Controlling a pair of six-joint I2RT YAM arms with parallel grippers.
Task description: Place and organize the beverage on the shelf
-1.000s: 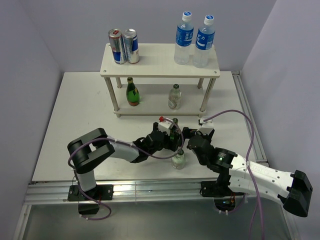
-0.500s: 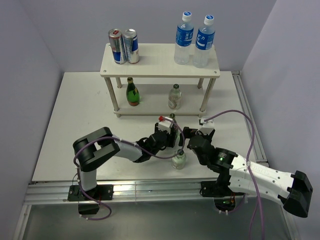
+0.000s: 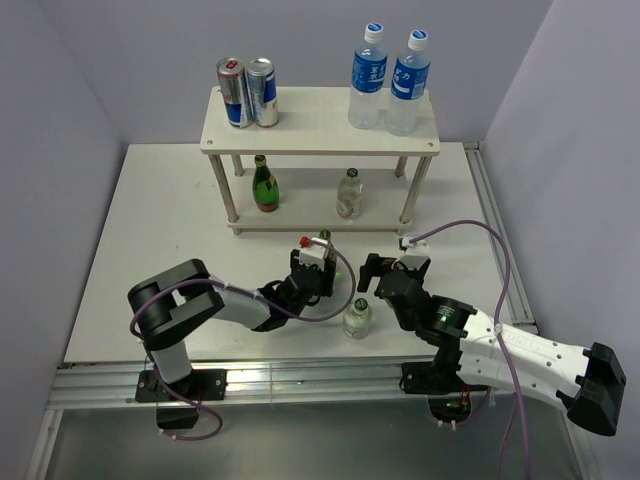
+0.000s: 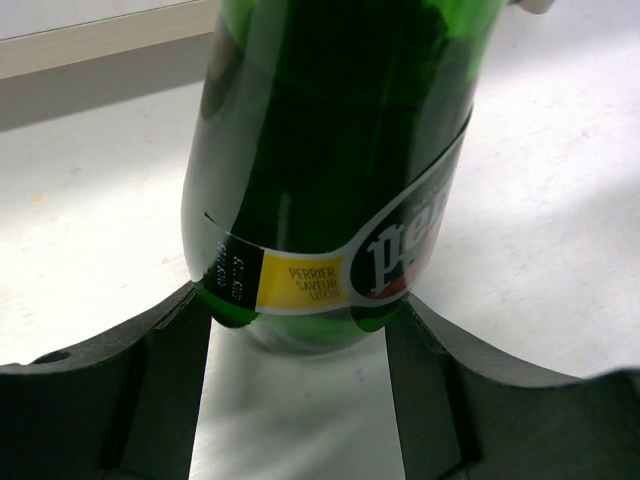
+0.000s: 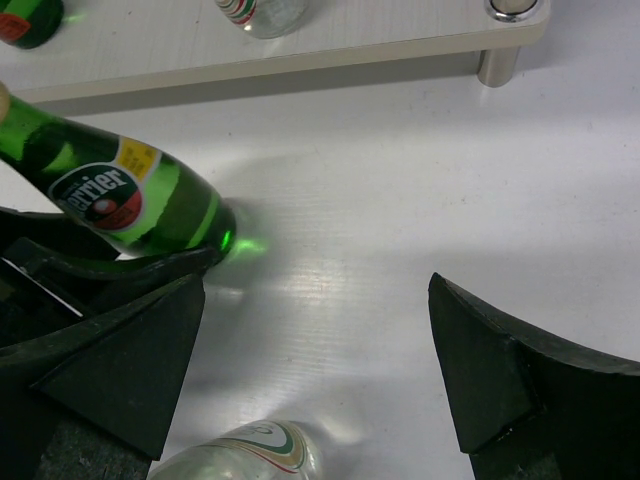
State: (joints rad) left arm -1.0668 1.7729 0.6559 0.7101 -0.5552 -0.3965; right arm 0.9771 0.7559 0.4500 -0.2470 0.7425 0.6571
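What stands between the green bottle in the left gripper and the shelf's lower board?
Nothing visible. Bare table lies between the held bottle and the shelf; on its lower board, a green bottle and a clear bottle stand apart, leaving a gap.

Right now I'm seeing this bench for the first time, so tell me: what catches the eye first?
The green glass Perrier bottle, tilted and clamped in the left claw near the table's middle, stands out. Behind it, the cream-white two-tier shelf carries two metal cans at the left end and two blue-labelled plastic water bottles at the right end of its top board.
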